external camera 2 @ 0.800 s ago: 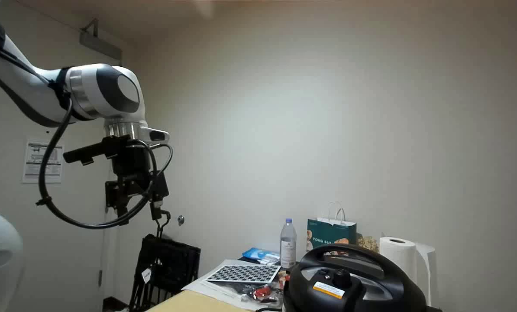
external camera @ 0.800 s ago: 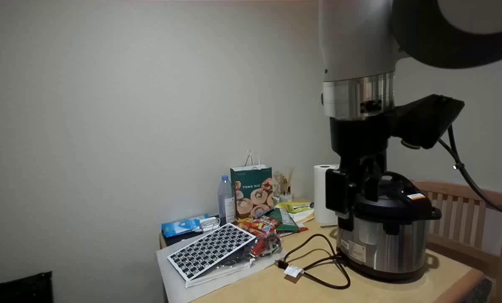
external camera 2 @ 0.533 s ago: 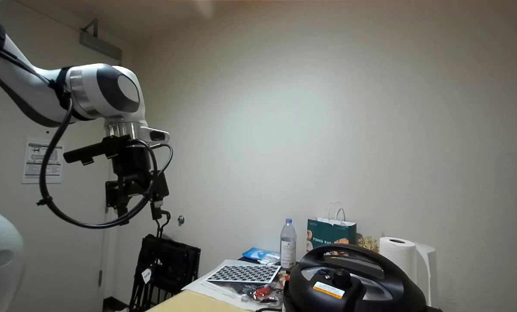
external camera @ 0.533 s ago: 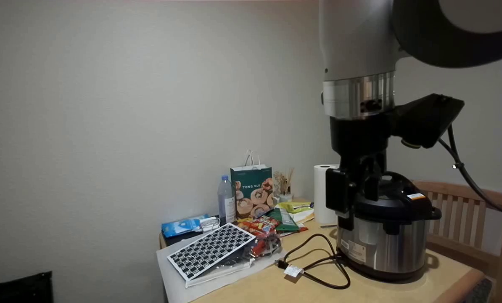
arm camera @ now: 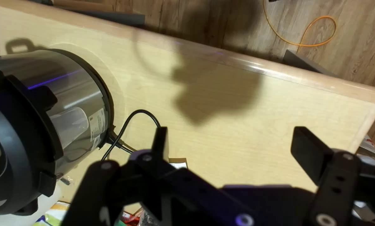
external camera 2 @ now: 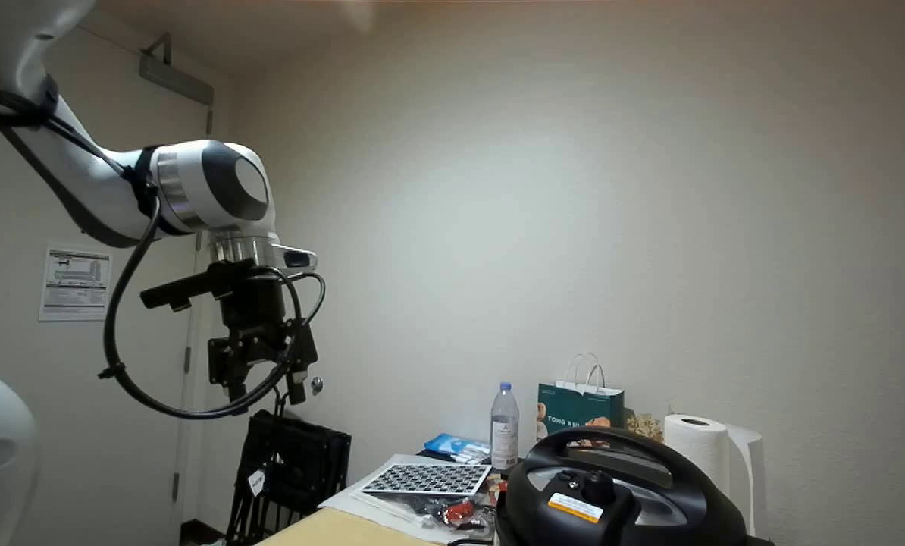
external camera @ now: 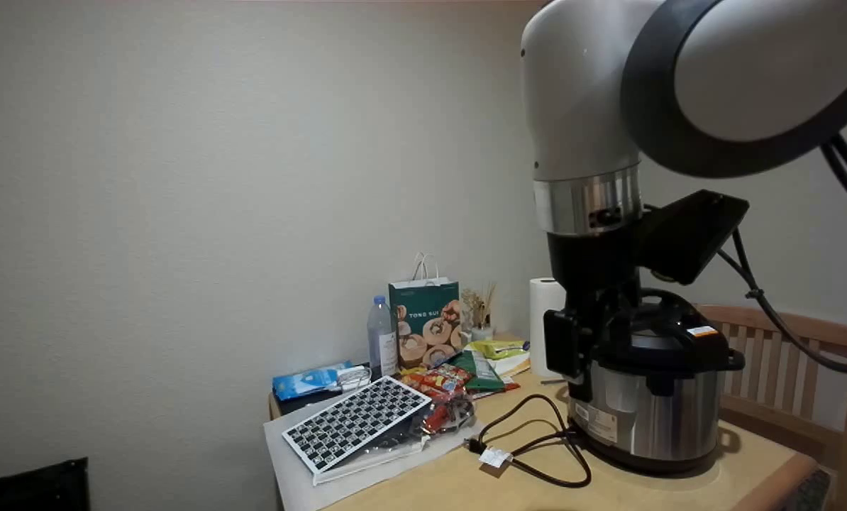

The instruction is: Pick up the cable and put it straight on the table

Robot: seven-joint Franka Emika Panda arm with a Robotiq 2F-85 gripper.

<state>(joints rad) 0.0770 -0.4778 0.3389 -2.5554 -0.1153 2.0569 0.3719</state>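
Observation:
The black cable [external camera: 565,485] lies in loose loops on the wooden table [external camera: 409,493], beside the cooker's base, with a white tag [external camera: 495,457] near its plug [external camera: 475,446]. In an exterior view only a small piece of the cable [external camera 2: 469,541] shows at the bottom edge. In the wrist view a loop of the cable [arm camera: 140,111] shows left of the left finger, which hides the rest. My gripper [arm camera: 231,141] is open and empty, pointing down above the table. It also shows in both exterior views [external camera: 601,372] [external camera 2: 267,396], well above the table in one.
A steel pressure cooker [external camera: 654,419] stands right by the cable; it fills the left of the wrist view [arm camera: 74,94]. A white key-grid panel [external camera: 356,424], snack bags [external camera: 441,383], a bottle [external camera: 382,337], a green bag [external camera: 425,319] and a paper roll [external camera: 547,326] stand behind.
The arm and gripper have moved lower in both exterior views, with a slight sideways shift. The cable and the other things on the table have not moved.

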